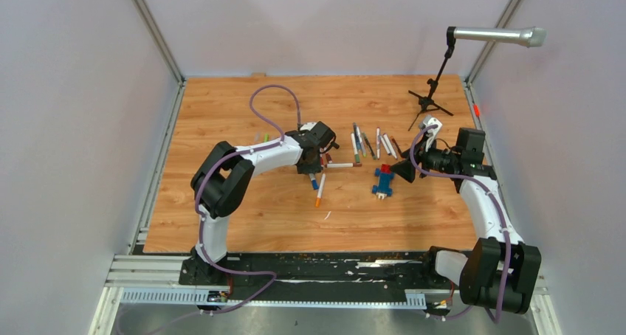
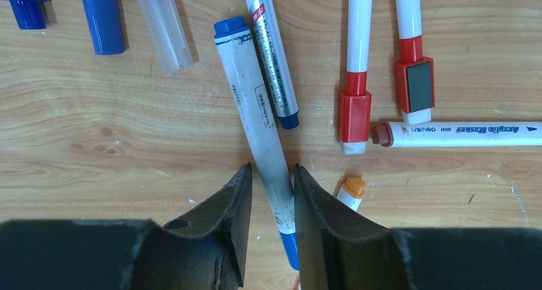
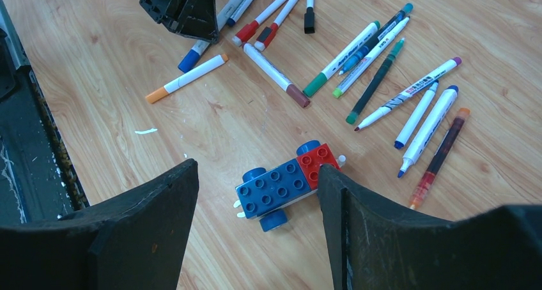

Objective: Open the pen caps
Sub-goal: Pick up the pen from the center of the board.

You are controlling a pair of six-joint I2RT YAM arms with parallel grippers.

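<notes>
My left gripper [image 2: 271,170] is low over the table, its jaws narrowly open astride a worn white pen [image 2: 259,111]. The right finger touches the barrel and a gap shows on the left. The pen's white barrel lies between the fingertips. Beside it lie two pens with red caps [image 2: 353,114], a brown-capped pen [image 2: 382,134] and an orange cap [image 2: 351,188]. A loose blue cap [image 2: 101,18] and a clear one [image 2: 163,25] lie at the upper left. My right gripper [image 3: 255,165] is wide open and empty above a blue-and-red block car [image 3: 284,184].
Several more pens [image 3: 358,53] with green, blue, purple and orange ends are fanned out beyond the block car. An orange-capped pen [image 3: 185,79] lies near the left gripper [image 1: 310,169]. A microphone stand [image 1: 430,99] is at the back right. The right gripper [image 1: 402,171] is mid-table.
</notes>
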